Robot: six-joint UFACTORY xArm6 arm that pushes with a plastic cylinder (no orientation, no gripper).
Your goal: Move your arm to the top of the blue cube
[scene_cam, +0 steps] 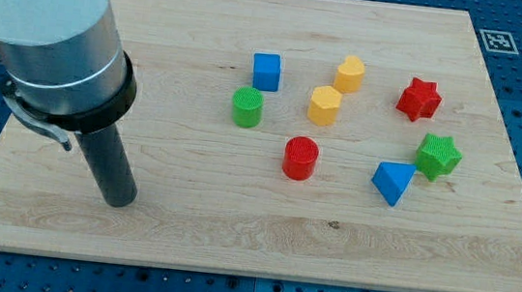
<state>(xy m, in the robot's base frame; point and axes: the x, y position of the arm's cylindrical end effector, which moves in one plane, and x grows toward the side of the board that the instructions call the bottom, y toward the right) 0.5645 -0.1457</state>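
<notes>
The blue cube [266, 71] sits on the wooden board [185, 225] near the view's top centre. Just below and left of it stands a green cylinder [247, 107]. My tip [120, 199] rests on the board at the view's lower left, well to the left of and below the blue cube, with no block near it. The arm's white and grey body fills the view's top left corner.
A yellow block [350, 74] and a yellow hexagonal block [324, 105] lie right of the cube. A red cylinder [300, 158], a blue triangular block [392, 182], a green star [438, 156] and a red star [419, 99] lie further right.
</notes>
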